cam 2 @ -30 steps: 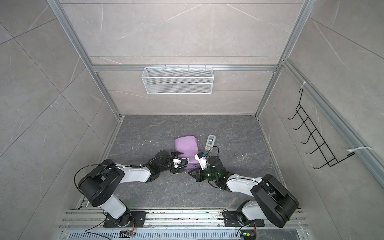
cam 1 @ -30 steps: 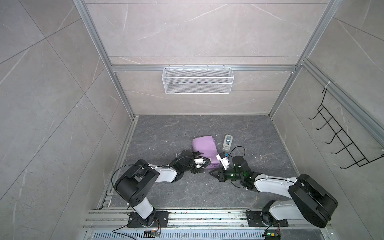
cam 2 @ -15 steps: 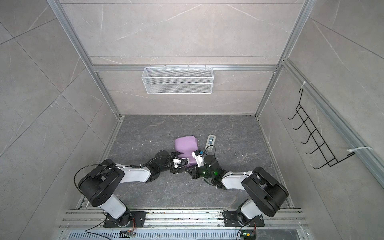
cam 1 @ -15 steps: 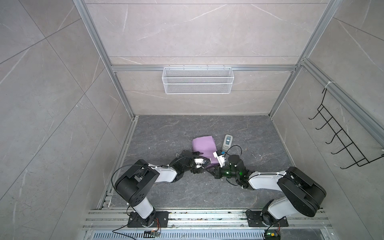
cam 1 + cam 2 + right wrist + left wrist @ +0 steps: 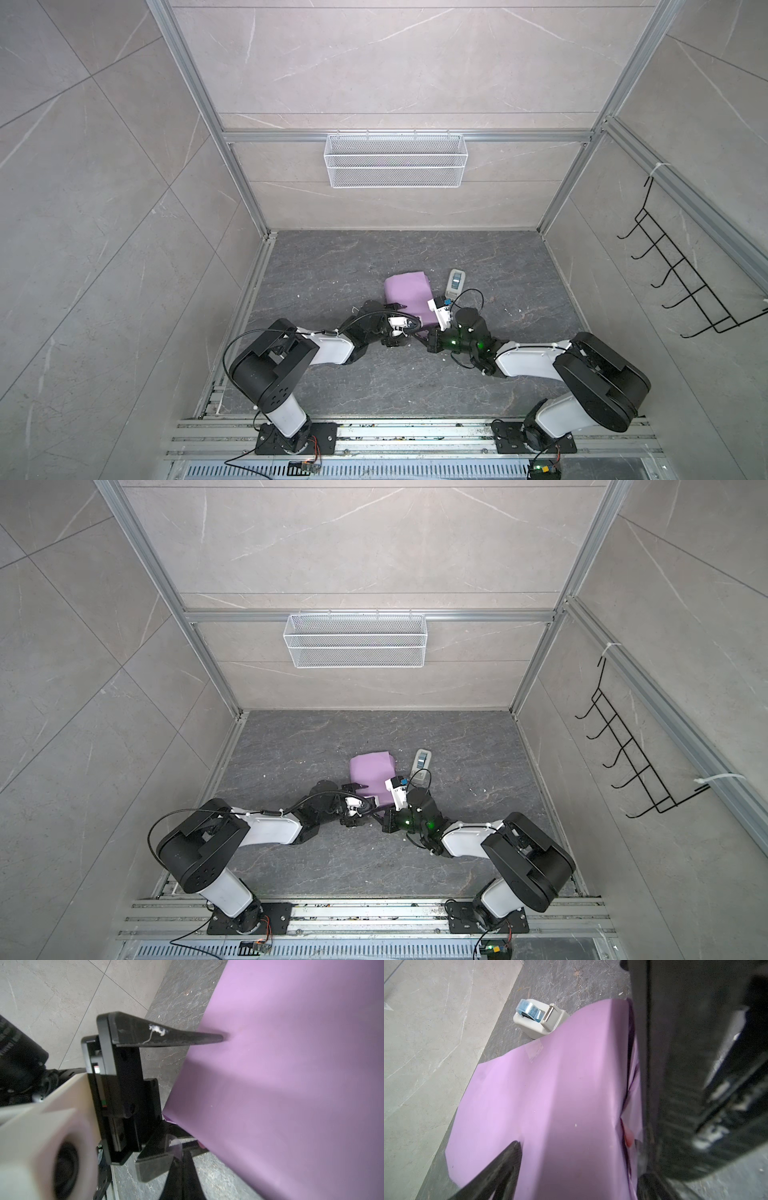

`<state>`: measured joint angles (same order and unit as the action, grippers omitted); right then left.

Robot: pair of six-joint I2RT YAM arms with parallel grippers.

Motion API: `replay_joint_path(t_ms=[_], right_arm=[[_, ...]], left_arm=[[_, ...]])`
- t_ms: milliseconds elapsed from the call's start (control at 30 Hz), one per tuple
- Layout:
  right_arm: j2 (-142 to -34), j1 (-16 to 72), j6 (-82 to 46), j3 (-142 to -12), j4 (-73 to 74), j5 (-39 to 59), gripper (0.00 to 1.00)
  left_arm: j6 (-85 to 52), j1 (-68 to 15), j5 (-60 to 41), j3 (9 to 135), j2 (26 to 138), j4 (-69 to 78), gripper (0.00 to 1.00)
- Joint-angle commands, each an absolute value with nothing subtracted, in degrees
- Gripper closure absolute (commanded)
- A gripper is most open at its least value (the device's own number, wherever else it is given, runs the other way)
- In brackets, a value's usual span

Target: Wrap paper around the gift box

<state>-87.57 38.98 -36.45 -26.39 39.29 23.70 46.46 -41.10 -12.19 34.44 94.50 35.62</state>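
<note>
The box lies hidden inside the lilac paper (image 5: 405, 291) at mid-surface, with the dispenser (image 5: 456, 282) just beside it toward the right edge. The step looks like taping the near end. The left end effector (image 5: 415, 330) is spread, one finger pressing the paper's top. The right end effector (image 5: 182, 1165) is pressed together and seems to pinch a tape strip (image 5: 175, 1145). The next move calls for laying the strip across the fold.

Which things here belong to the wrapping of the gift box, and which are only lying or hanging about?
For the job: lilac-purple paper sheet, folded into a parcel, the box not showing; grey-white tape dispenser with blue tape.
Just hanging there: white wire-mesh basket on the back wall; black wire hook rack on the side wall.
</note>
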Motion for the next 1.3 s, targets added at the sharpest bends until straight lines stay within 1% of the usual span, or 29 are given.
replay_joint_path(t_ms=[0, 1267], right_arm=[[-88.44, 39.11, -37.07, -27.75, 39.29, 22.50, 1.00], [-89.56, 38.87, -39.46, -29.96, 35.95, 19.34, 1.00]], left_arm=[[44.87, -40.80, -13.71, 34.99, 95.01, 32.26, 0.18], [44.56, -40.78, -13.95, 35.09, 94.84, 32.22, 0.18]])
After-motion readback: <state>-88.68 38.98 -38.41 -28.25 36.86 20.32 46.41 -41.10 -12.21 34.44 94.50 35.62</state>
